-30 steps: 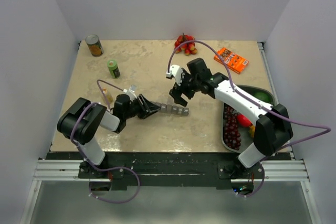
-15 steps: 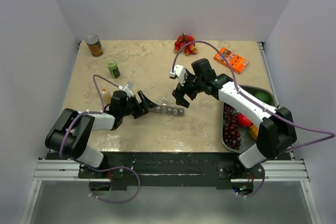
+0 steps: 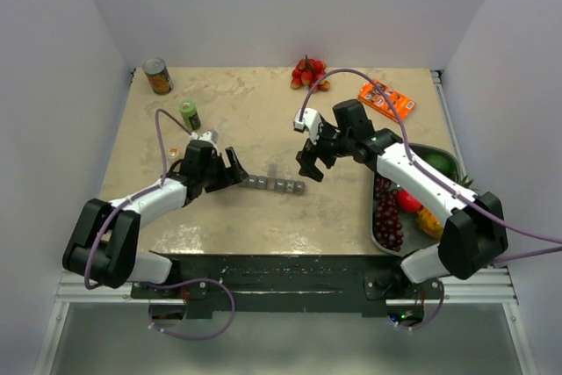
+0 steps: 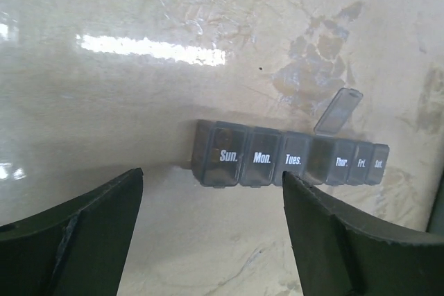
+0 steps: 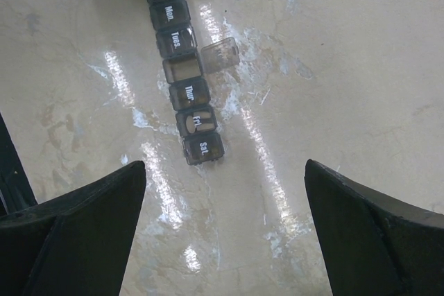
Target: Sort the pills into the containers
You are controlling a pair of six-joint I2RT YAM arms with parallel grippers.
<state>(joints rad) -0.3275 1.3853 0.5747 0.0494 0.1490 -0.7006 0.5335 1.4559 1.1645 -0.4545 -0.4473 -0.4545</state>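
Note:
The grey pill-organiser strip (image 3: 275, 185) lies on the table between my grippers. Its day labels show in the left wrist view (image 4: 288, 159), and its Wednesday lid (image 4: 338, 111) stands open. In the right wrist view the strip (image 5: 186, 81) shows an empty open compartment. Tan pills (image 5: 195, 123) show through the Friday lid. My left gripper (image 3: 232, 169) is open and empty just left of the Sunday end, not touching it; in its own view the gripper (image 4: 211, 202) frames that end. My right gripper (image 3: 312, 165) is open and empty above the Saturday end (image 5: 223, 171).
A tin can (image 3: 158, 75) and a green bottle (image 3: 190, 114) stand at the back left. A small tan object (image 3: 174, 152) sits by the left arm. Red fruit (image 3: 307, 74) and an orange packet (image 3: 386, 100) lie at the back. A dark tray (image 3: 442, 161) of fruit is at the right.
My left gripper has drawn back to the left, off the strip's end. The strip has slid a little left. My right gripper has shifted slightly right and nearer to me.

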